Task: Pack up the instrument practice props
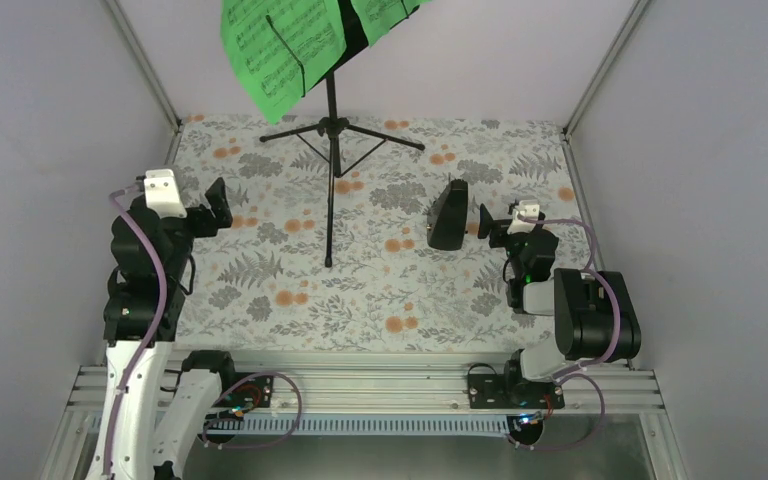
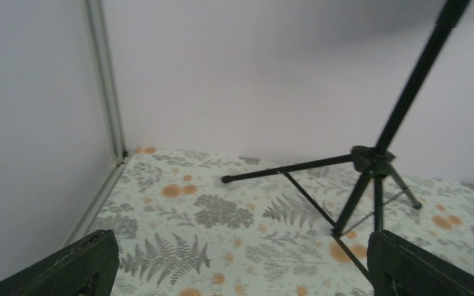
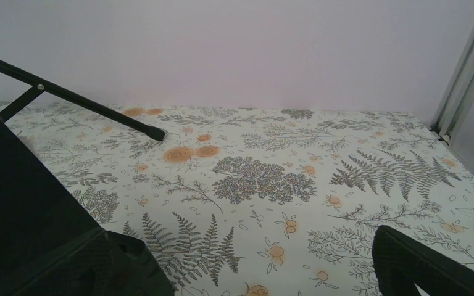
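Music stand (image 1: 331, 170): black metal; a thin straight pole on three splayed legs, upright, its desk partly cut off at the top of the overhead view.
Music sheets (image 1: 285, 45): bright green paper printed with black staves, lying on the stand's desk. One sheet hangs down left of the pole behind a thin black wire arm.
Metronome (image 1: 449, 215): dark, matte, tapering to a narrow top. It stands upright to the right of the stand's pole, apart from the stand.
Table cover (image 1: 360, 295): flat cloth printed with grey ferns and orange blossoms, lying under the stand's feet.
Left arm: folded upright, well to the left of the stand, wrist level. The left gripper (image 1: 220, 205) points toward the back wall, left of the pole, with its jaws spread wide and nothing between them.
Right arm: elbow bent, forearm reaching in low from the right of the stand. The right gripper (image 1: 485, 222) has its jaws wide apart, just beside the metronome's right face; whether they touch cannot be told.
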### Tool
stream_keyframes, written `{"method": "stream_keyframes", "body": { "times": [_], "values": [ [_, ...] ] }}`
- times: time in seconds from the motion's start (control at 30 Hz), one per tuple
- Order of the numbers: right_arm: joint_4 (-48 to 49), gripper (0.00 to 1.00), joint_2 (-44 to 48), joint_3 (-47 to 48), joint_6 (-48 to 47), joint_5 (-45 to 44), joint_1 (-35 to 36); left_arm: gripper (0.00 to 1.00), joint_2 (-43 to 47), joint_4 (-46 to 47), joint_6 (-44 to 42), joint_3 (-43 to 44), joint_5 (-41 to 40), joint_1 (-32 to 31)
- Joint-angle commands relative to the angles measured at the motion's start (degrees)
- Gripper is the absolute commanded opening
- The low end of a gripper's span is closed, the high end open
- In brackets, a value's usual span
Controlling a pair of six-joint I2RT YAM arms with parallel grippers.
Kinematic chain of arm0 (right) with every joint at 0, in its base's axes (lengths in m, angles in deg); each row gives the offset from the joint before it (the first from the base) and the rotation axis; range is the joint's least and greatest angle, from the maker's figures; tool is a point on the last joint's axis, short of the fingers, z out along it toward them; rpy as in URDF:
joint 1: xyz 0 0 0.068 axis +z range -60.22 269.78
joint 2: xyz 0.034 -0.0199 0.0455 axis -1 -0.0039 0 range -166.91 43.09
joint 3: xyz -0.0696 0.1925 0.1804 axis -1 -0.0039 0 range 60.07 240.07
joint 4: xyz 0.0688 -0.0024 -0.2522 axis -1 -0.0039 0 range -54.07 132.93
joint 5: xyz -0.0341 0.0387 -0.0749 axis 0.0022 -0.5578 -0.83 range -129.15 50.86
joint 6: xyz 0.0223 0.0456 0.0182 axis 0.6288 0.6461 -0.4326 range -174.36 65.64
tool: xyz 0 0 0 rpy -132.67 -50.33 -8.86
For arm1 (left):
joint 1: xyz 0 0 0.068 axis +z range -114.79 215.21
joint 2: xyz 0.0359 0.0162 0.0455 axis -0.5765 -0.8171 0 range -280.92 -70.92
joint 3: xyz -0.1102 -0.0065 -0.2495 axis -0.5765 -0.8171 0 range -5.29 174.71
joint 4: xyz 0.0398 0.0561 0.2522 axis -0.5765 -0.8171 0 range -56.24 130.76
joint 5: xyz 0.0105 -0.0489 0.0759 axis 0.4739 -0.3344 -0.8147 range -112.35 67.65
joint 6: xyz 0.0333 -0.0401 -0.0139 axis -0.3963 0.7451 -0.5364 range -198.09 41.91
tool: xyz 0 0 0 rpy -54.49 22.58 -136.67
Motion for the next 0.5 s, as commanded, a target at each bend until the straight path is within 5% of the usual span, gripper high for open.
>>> {"method": "stream_keyframes", "body": {
  "times": [0.0,0.2,0.47],
  "values": [
    [2.74,1.0,-0.54,0.73,0.03,0.0,0.41,1.0,0.12,-2.67,-1.69,3.02,8.4,0.07],
    [2.75,1.0,-0.58,0.74,0.05,0.0,0.37,1.0,-0.09,-7.58,-6.06,8.75,23.05,-0.02],
    [2.74,1.0,-0.58,0.73,0.02,0.0,0.36,1.0,3.22,-0.66,0.57,7.75,38.58,0.03]
  ]
}}
